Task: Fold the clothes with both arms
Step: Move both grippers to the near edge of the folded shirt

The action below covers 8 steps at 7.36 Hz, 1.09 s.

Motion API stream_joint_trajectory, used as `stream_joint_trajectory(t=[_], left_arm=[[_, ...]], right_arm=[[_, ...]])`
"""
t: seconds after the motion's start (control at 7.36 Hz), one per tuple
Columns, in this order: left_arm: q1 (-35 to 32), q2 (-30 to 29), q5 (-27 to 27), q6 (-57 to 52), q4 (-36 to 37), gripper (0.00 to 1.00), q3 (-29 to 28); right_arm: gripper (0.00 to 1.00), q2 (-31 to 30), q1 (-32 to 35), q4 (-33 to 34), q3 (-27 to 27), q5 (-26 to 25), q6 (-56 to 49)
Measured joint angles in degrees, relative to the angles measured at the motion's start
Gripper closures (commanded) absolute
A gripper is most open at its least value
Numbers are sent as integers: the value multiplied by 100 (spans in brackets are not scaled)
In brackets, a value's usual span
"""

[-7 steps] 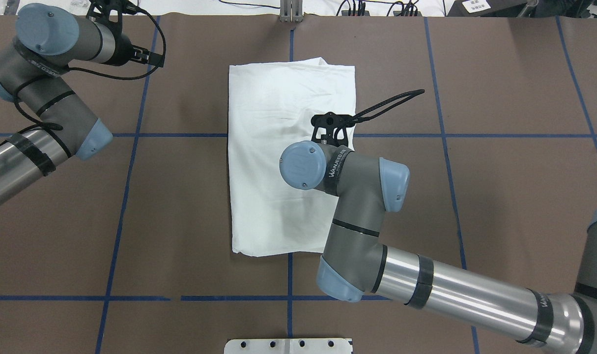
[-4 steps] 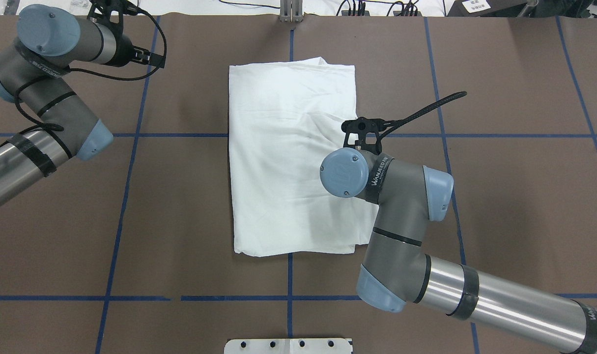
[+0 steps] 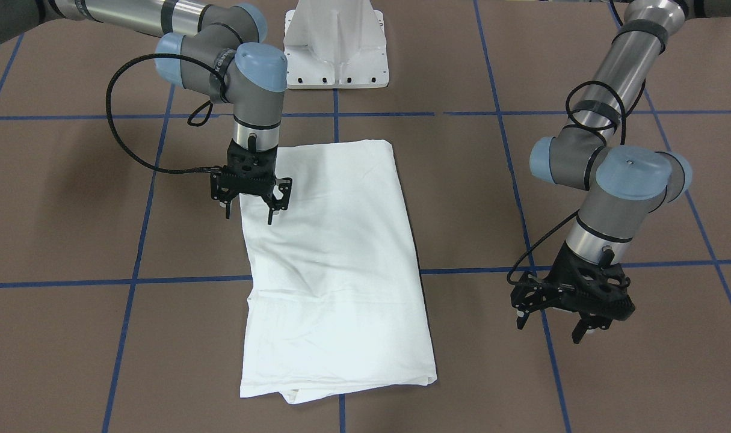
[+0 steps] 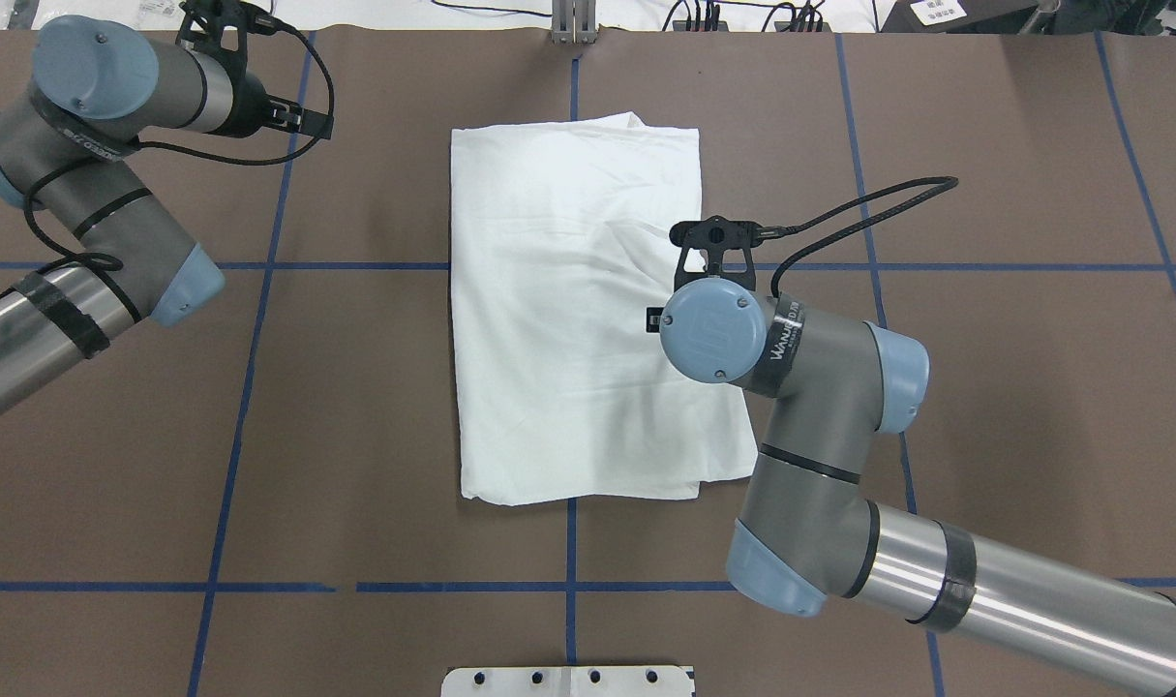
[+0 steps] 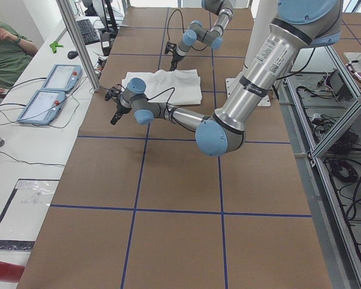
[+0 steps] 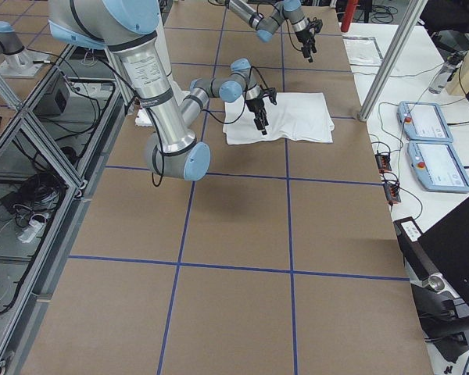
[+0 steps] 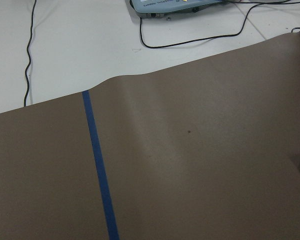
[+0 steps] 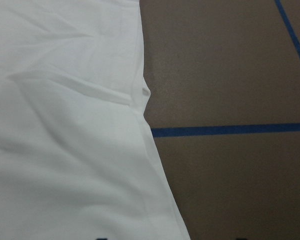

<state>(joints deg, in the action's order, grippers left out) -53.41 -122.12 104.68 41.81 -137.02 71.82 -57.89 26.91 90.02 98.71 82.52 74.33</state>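
1. The right hand (image 3: 249, 215) has slid off the shirt's (image 4: 558, 319) middle to its right edge, jaws wide and empty.
2. The shirt lies mid-worktop (image 4: 984, 387), a folded strip, and its robot-side right corner now flares outward.
3. The left hand (image 3: 549, 332), also wide, idles near the far-left corner, so both hands probably draw back from the shirt next.

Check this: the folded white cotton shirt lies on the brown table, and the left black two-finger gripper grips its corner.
Not the grip. The folded white cotton shirt lies on the brown table, but the left black two-finger gripper hangs open over bare table, clear of it, as the front-facing view shows.
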Motion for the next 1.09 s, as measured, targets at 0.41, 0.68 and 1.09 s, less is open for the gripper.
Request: stream_joint_trajectory(t=[0.41, 0.68, 1.09], left_arm=[[512, 1039, 485, 1300, 80, 0, 1739], [1331, 1818, 243, 2316, 144, 0, 2996], [2687, 2107, -796, 3536, 636, 0, 3741]], right_arm=[[0, -1111, 20, -468, 1561, 534, 135], [0, -1795, -120, -1040, 2162, 603, 751], [0, -3237, -589, -3077, 2267, 112, 1431]])
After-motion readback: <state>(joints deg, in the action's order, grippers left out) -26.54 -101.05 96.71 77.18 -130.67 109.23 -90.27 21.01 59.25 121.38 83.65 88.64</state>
